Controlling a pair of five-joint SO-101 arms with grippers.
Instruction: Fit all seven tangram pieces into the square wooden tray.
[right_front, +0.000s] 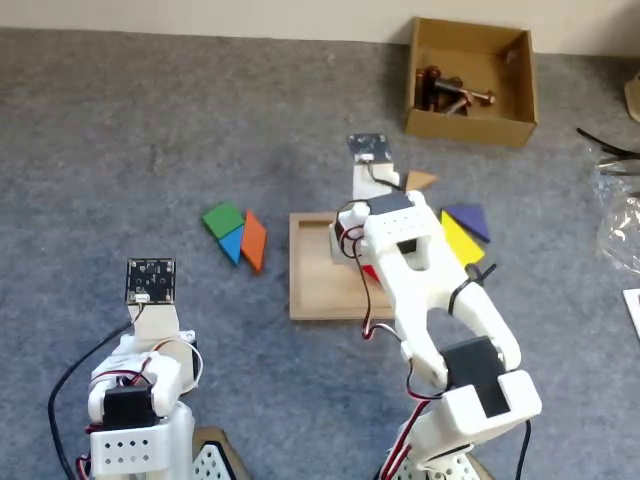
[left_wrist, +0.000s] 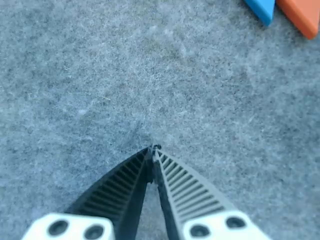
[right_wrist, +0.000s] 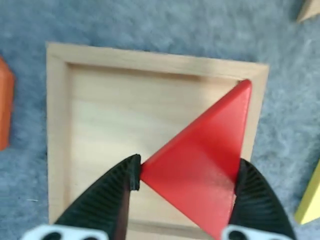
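Note:
The square wooden tray (right_front: 310, 270) lies in the middle of the grey carpet. My right gripper (right_wrist: 187, 172) hangs over the tray (right_wrist: 100, 110), shut on a red triangle (right_wrist: 210, 150) whose far corner reaches the tray's rim. A sliver of the red triangle (right_front: 368, 270) shows under the right arm. Left of the tray lie a green square (right_front: 222, 218), a blue triangle (right_front: 232, 243) and an orange piece (right_front: 254, 240). To its right lie a yellow triangle (right_front: 460, 240), a purple triangle (right_front: 468, 218) and a small tan triangle (right_front: 420, 180). My left gripper (left_wrist: 152, 150) is shut above bare carpet.
A cardboard box (right_front: 470, 80) with odd items stands at the back right. Cables and a plastic bag (right_front: 620, 225) lie at the right edge. Open carpet stretches across the left and back of the table.

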